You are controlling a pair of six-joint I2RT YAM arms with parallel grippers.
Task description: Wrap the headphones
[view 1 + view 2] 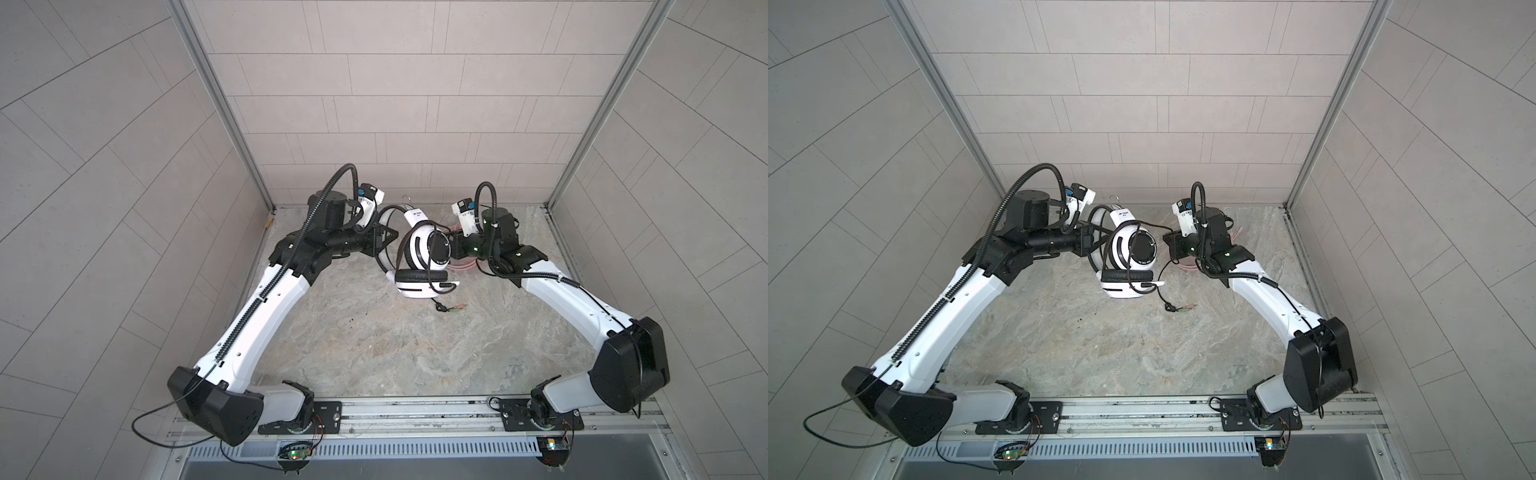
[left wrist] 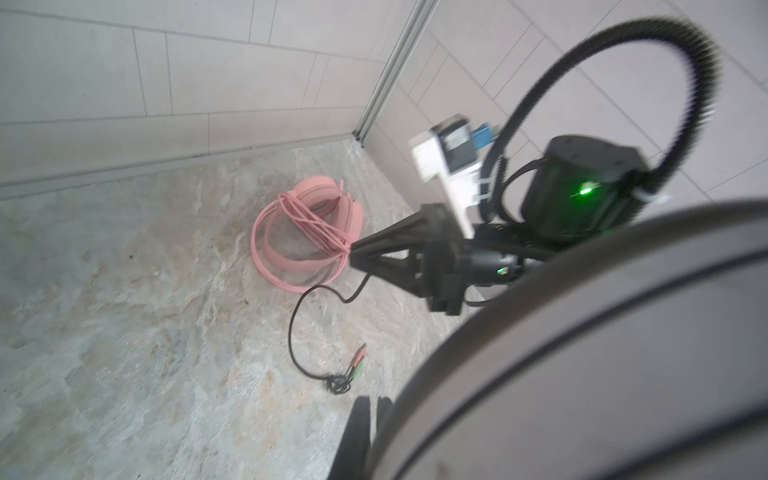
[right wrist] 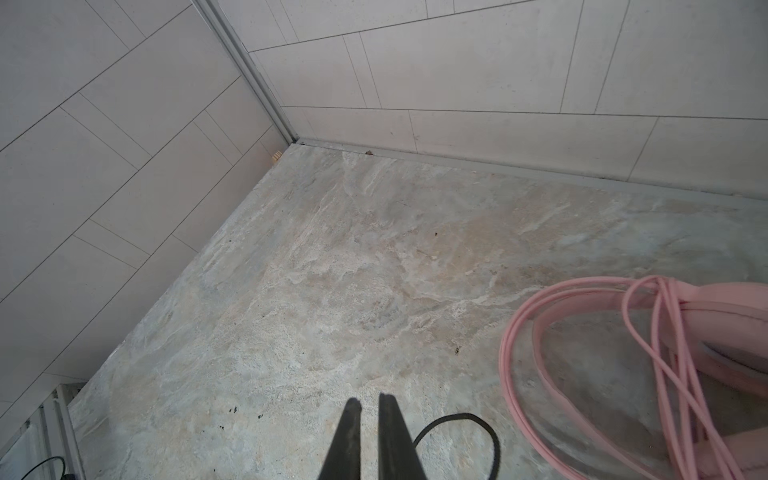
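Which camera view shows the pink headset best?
The left wrist view: the pink headset shows nearly whole, cable wound around it. The right wrist view cuts it off at the edge; in both top views the right arm mostly hides it.

My left gripper [image 1: 392, 238] holds the white-and-black headset [image 1: 415, 249] just off my right gripper [image 1: 451, 245] jaws; its plugs [image 1: 453, 308] lie below them.

Pale tiled walls [image 1: 374, 104], mottled stone floor [image 1: 374, 345]

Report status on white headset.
Left hand shut on white headset, aloft. Right hand cracked open beside earcup. Black cable tail loose on table. Pink headset wrapped, aside.
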